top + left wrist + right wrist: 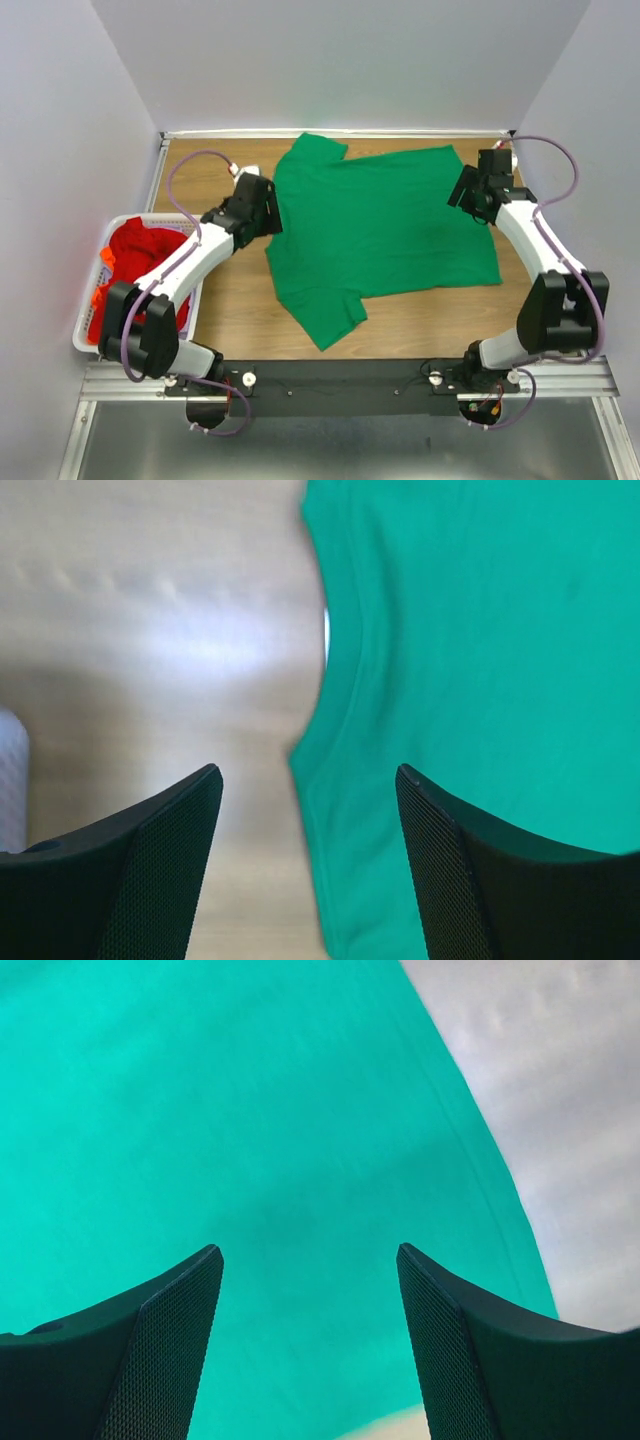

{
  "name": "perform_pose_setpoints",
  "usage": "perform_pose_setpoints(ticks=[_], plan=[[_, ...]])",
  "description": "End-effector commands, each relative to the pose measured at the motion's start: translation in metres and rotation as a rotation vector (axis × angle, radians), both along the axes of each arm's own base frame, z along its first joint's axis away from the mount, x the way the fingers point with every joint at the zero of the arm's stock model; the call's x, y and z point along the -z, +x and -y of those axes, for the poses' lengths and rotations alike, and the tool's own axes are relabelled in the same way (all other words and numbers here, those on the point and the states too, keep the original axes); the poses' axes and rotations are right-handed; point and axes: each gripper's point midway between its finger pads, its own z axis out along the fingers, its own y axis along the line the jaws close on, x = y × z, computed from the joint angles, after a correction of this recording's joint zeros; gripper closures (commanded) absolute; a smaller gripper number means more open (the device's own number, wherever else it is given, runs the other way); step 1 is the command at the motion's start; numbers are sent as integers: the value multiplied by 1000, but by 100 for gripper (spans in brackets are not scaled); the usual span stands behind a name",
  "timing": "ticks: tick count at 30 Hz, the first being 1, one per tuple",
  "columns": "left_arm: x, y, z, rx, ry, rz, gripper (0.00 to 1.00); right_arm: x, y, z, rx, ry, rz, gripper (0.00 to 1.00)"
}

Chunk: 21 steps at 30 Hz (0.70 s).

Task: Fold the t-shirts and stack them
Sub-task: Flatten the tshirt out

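A bright green t-shirt (385,225) lies spread flat on the wooden table, sleeves at the far left and near left. My left gripper (272,205) is open above the shirt's left edge by the collar; in the left wrist view its fingers straddle the collar hem of the shirt (470,680). My right gripper (463,190) is open above the shirt's right hem; the right wrist view shows green cloth (250,1140) between the fingers. Red and orange shirts (135,270) lie heaped in the basket at the left.
A white slatted plastic basket (88,330) stands at the left table edge beside the left arm. Grey walls close in the table on the left, back and right. A black rail (340,385) runs along the near edge.
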Motion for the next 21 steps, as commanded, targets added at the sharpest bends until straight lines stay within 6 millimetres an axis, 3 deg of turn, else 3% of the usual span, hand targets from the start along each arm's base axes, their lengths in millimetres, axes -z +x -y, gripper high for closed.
perform_pose_setpoints(ticks=[1,9,12,21], plan=[[46,-68,16,16,-11,-178,24,5,-47,10,93,0,-52,23],[90,-119,40,40,-48,-333,37,0,-75,9,122,23,-13,24],[98,-128,41,20,-49,-354,44,1,-82,9,126,30,-10,24],[118,-142,40,-15,-43,-396,51,12,-95,7,115,31,-39,24]])
